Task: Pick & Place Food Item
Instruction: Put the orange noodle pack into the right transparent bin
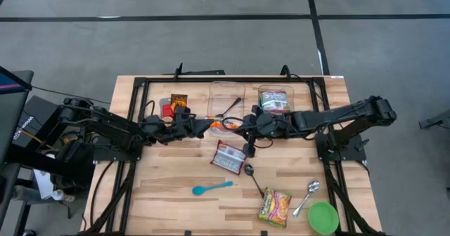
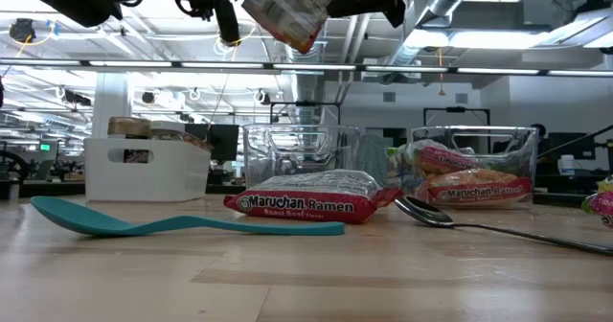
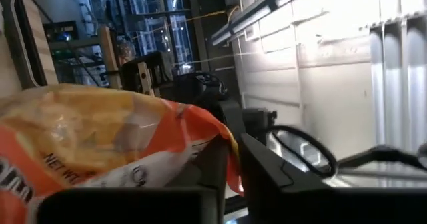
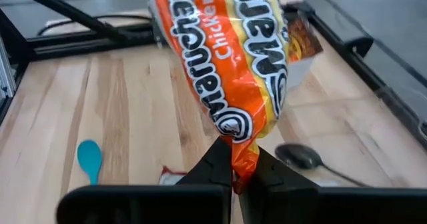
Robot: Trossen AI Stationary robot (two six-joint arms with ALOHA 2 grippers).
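Note:
An orange ramen packet (image 1: 221, 126) hangs in the air above the middle of the table, between my two grippers. My left gripper (image 1: 205, 128) comes at it from the table's left and is shut on its left end. My right gripper (image 1: 242, 126) comes from the right and is shut on its other end. In the low view the packet (image 2: 295, 6) shows high above the table top. In the right wrist view the packet (image 4: 227, 57) stretches away from my right fingers. My left gripper pinches the packet's orange end edge (image 3: 230, 159) between its two fingers, coming roughly level from the table's left. The packet is lifted clear of the table. My right gripper pinches the packet's crimped end seal (image 4: 241, 159) between its two fingertips, coming from the table's right and slanting slightly down. The packet runs on from the fingers, clear of the table.
A red ramen packet (image 1: 228, 156) lies below the held one, with a teal spoon (image 1: 211, 187), two metal spoons (image 1: 253, 180) (image 1: 307, 196), another packet (image 1: 275, 206) and a green bowl (image 1: 323, 217) nearer. At the far edge stand two clear tubs (image 1: 226, 99) (image 1: 274, 99) and a white bin (image 1: 174, 106).

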